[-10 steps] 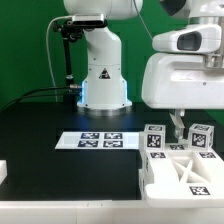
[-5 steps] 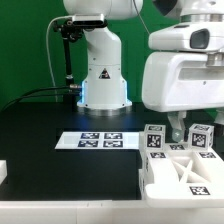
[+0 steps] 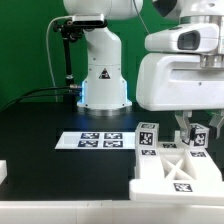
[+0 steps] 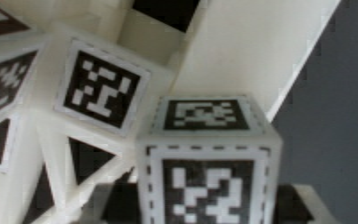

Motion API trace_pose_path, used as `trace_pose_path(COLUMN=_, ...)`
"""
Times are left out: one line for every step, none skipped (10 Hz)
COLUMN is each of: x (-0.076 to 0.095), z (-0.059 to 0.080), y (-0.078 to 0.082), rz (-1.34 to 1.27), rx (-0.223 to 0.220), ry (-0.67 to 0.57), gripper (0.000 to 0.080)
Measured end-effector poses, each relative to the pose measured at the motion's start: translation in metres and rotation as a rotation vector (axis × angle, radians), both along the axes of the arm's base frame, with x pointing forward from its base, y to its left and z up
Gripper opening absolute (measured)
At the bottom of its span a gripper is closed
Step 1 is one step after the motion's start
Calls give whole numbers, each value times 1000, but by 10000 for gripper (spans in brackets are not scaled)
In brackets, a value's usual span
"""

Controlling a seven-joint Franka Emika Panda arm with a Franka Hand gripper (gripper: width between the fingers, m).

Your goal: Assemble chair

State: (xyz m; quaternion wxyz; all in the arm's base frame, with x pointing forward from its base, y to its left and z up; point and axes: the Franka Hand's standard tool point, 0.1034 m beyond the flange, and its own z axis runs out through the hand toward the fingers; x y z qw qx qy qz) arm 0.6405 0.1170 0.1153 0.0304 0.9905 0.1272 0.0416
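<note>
The chair (image 3: 178, 170) is a white, partly joined piece at the lower right of the exterior view: a slotted flat panel with tagged square posts (image 3: 148, 137) standing on it. My gripper (image 3: 186, 124) comes down from above over the right-hand post, and its fingers show on either side of it. In the wrist view a tagged post (image 4: 208, 180) fills the middle, with dark fingers (image 4: 327, 208) close on either side of it. My gripper (image 4: 208, 208) is shut on this post. The slotted panel (image 4: 78, 160) lies beside it.
The marker board (image 3: 100, 141) lies flat on the black table in the middle. The robot base (image 3: 103, 80) stands behind it. A small white part (image 3: 3, 171) sits at the exterior view's left edge. The chair reaches the table's front right.
The chair and my gripper have shifted toward the exterior view's left together. The panel's near edge now sits further left and looks slightly turned.
</note>
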Motion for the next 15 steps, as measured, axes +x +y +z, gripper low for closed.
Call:
trace_pose_path(x=0, z=0, y=0, rz=-90, rx=8, ry=-5, gripper=284)
trace_pose_path(x=0, z=0, y=0, rz=-167, rx=15, ry=-8, gripper=284)
trace_pose_path(x=0, z=0, y=0, rz=-227, rx=21, ry=-11, gripper=284)
trace_pose_path(x=0, z=0, y=0, rz=-322, rx=30, ry=-16, gripper=284)
trace_pose_path(x=0, z=0, y=-1, rz=-420, rx=38, ry=-21, gripper=284)
trace_pose_path(x=0, z=0, y=-4, rz=-472, rx=40, ry=-23, gripper=284)
trace_pose_path(x=0, z=0, y=-6, rz=-567, rx=46, ry=-29, gripper=284)
trace_pose_path(x=1, z=0, y=-9, rz=-638, rx=50, ry=-34, gripper=284)
trace_pose_path(x=1, z=0, y=-11, rz=-696, rx=53, ry=-39, gripper=284)
trace_pose_path(x=2, z=1, y=-14, rz=-735, rx=54, ry=-43, gripper=284)
trace_pose_path(x=2, z=0, y=-14, rz=-735, rx=53, ry=-42, gripper=358)
trace_pose_path(x=2, z=0, y=-14, rz=-733, rx=53, ry=-42, gripper=358)
trace_pose_path(x=2, z=-1, y=-14, rz=-733, rx=53, ry=-42, gripper=554)
trace_pose_path(x=2, z=-1, y=-14, rz=-733, rx=52, ry=-41, gripper=619)
trace_pose_path(x=2, z=-1, y=-14, rz=-733, rx=52, ry=-41, gripper=619)
